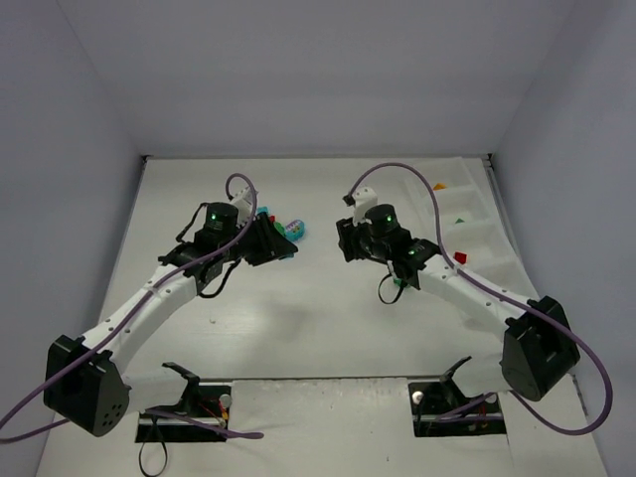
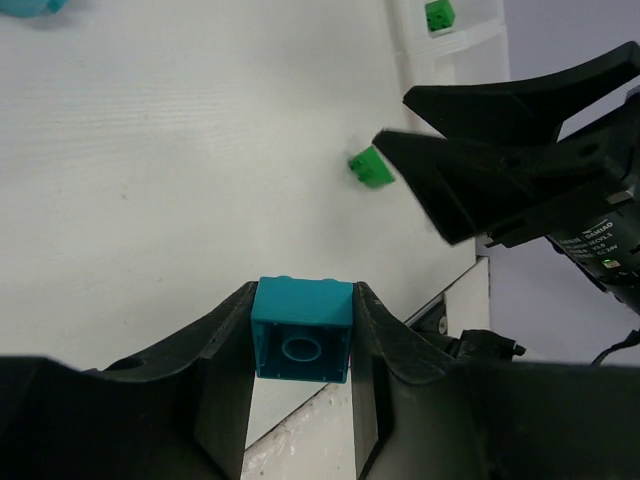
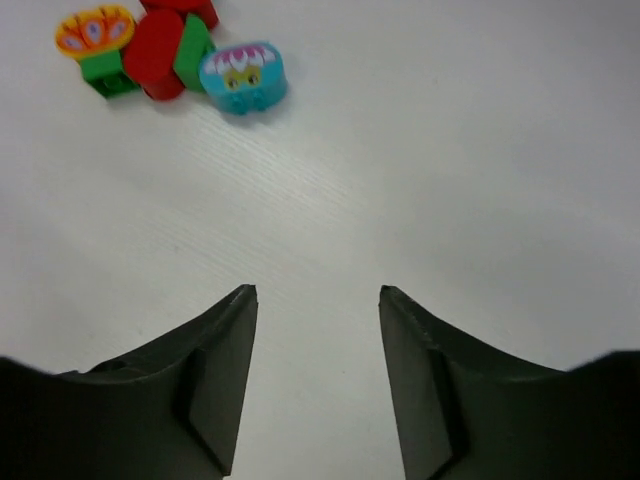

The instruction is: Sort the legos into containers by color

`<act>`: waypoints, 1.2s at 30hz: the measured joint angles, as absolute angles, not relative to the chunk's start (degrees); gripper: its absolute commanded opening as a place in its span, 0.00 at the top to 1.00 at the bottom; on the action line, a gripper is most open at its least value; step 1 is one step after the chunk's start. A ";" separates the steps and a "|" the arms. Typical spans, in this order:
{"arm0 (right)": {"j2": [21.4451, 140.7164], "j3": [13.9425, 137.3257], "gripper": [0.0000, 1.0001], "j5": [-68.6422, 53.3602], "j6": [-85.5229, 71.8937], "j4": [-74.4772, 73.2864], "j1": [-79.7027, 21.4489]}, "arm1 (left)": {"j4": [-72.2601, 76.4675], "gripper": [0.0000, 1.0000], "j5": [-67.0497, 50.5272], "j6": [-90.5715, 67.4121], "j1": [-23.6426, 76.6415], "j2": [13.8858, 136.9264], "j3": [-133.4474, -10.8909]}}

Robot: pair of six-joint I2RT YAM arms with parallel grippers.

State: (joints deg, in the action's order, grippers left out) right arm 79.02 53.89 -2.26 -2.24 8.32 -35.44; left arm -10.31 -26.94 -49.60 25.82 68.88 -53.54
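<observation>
Left hand (image 2: 303,300): closed on a teal-blue brick (image 2: 300,335), pinched by its two side faces and lifted off the desk (image 2: 150,200), well left of the tray (image 2: 418,50).
Step, as I judge it: carry that brick rightward to the tray. Hold the pinch firm, pass above the thin walls, centre over one compartment, and lower before letting go.
Loose pile (image 3: 170,50): red, green, orange-yellow and teal-blue pieces touching one another, well left of the tray.
Right hand (image 3: 317,300): fingers spread wide with nothing between them, over bare desk between the left hand and the tray. It sits on the carrying path, so go round it.
Green brick (image 2: 371,167): loose on the desk, just beside the tray's wall.
Tray contents: one green piece (image 2: 438,15) in a compartment; the top view shows orange and red specks in others.
Unclear: no compartment for teal can be identified. The tray's ends are cut off in the left wrist view. From above, the pile is partly hidden behind the left hand.
</observation>
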 measured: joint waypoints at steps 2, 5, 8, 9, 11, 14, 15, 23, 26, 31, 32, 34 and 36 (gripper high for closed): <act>78.48 52.14 0.32 -1.17 -4.40 6.20 -35.70 | -11.38 1.00 -26.37 -48.47 25.82 68.88 -53.49; 77.12 48.58 0.25 2.61 -9.74 2.15 -35.99 | -12.91 1.00 -24.88 -46.06 25.82 68.88 -53.49; 75.40 45.41 0.21 7.79 -16.88 -2.85 -35.46 | -15.29 1.00 -23.44 -43.64 25.82 68.86 -53.49; 74.94 44.62 0.19 9.82 -19.09 -4.47 -34.96 | -16.10 1.00 -22.94 -42.85 25.82 68.79 -53.49; 74.32 43.42 0.19 13.21 -23.14 -7.11 -33.36 | -17.43 1.00 -22.33 -41.87 25.82 68.51 -53.49; 74.28 42.59 0.20 16.75 -28.05 -9.41 -29.34 | -18.13 1.00 -21.98 -40.88 25.82 67.64 -53.49; 74.28 42.48 0.20 17.67 -29.26 -9.87 -27.90 | -18.24 1.00 -21.96 -40.82 25.82 67.31 -53.49; 79.79 43.48 0.26 20.75 -34.15 -10.74 -19.00 | -18.48 1.00 -21.98 -40.82 25.82 64.86 -52.49; 81.49 44.27 0.26 21.04 -36.49 -10.79 -17.72 | -18.79 1.00 -21.98 -40.86 25.82 63.92 -51.90; 84.97 46.76 0.25 21.56 -39.46 -10.76 -15.68 | -19.25 1.00 -21.98 -40.93 25.82 62.98 -51.70; 86.19 47.46 0.25 21.56 -39.70 -10.70 -15.25 | -19.27 1.00 -21.98 -40.93 25.82 62.92 -51.72; 88.14 48.23 0.25 21.58 -39.94 -10.48 -14.76 | -19.33 1.00 -21.98 -40.93 25.82 62.87 -51.72; 89.67 48.36 0.25 21.52 -40.25 -10.52 -14.41 | -19.40 1.00 -21.98 -40.93 25.82 62.87 -51.70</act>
